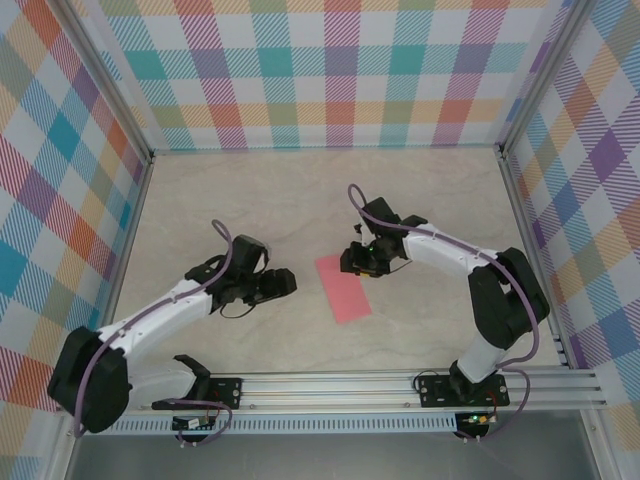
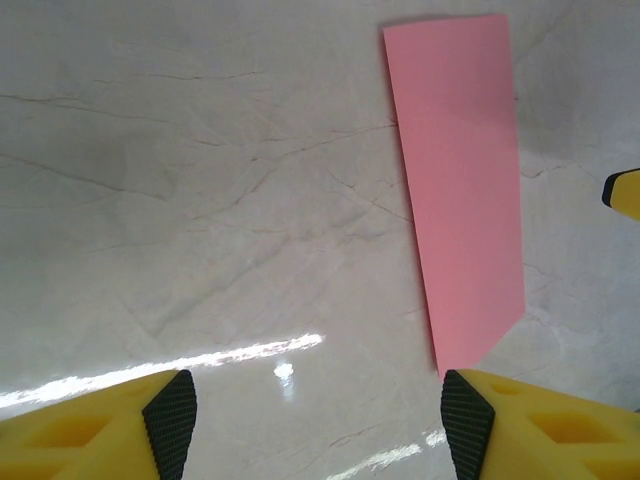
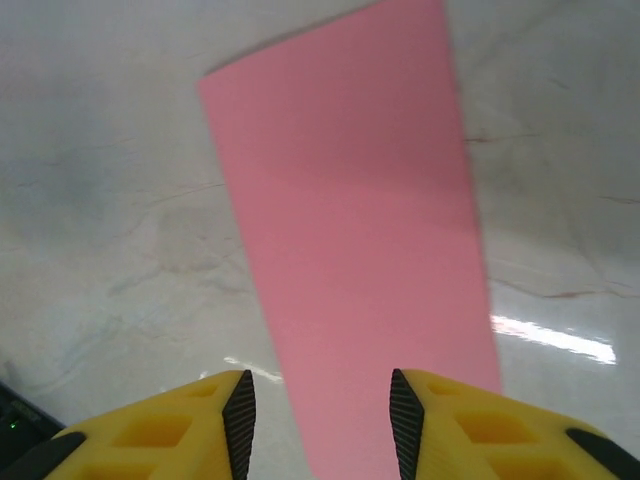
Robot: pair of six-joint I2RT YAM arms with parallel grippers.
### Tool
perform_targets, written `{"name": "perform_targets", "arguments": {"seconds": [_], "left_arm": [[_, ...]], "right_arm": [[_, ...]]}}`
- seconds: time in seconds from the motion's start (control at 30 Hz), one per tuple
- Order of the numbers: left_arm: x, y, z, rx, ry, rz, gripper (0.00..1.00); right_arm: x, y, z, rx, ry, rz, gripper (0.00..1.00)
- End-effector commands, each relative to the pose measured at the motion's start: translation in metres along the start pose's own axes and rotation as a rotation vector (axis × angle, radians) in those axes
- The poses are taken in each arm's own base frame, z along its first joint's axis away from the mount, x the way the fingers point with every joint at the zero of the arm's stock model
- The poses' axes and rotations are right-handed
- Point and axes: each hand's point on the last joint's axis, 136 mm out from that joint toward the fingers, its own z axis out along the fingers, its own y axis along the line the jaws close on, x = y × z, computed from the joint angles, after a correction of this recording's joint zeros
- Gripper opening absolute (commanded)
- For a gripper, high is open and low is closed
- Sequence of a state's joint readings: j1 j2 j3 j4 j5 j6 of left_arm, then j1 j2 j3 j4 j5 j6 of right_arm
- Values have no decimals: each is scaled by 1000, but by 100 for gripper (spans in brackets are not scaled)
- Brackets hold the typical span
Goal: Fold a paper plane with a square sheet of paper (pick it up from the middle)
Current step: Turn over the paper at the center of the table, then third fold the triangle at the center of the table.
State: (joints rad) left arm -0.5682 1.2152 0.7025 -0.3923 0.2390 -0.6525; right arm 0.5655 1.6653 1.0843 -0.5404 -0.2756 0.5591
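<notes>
You find the paper (image 1: 343,288) lying flat on the worktop (image 1: 250,200) as a narrow folded strip between the two arms. The left gripper (image 1: 284,284) stands near its left edge, jaws wide apart and empty. The right gripper (image 1: 354,262) sits at the strip's far end, jaws apart over the paper (image 3: 350,250), clamping nothing.

The left arm (image 1: 160,305) and right arm (image 1: 440,250): white shells, black joints, purple cables (image 1: 231,250); yellow fingers (image 2: 80,435), ribbed black pads (image 2: 170,415).
</notes>
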Motion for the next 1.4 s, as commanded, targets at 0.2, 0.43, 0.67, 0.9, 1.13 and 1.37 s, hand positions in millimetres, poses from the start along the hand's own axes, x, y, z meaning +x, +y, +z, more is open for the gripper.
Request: {"name": "perform_targets", "arguments": {"seconds": [0.2,0.43,0.67,0.9,1.13,1.37], "left_arm": [[-25,-57,44,107,30,35,65],[-27,-60,76,95,80,29,58],[-29,-63,97,96,112,30,52],[-28,-66,113,105,147,41,48],[-28,-71,120,115,172,63,46],[-26,-74,127,107,198,92,45]], "right_arm": [[5,-31,27,15,30,26,41],[18,-43,36,23,65,43,40],[41,-44,36,-34,92,71,37],[62,-41,34,-122,106,114,34],[66,-33,30,-186,95,131,34],[60,-36,28,-145,77,115,36]]}}
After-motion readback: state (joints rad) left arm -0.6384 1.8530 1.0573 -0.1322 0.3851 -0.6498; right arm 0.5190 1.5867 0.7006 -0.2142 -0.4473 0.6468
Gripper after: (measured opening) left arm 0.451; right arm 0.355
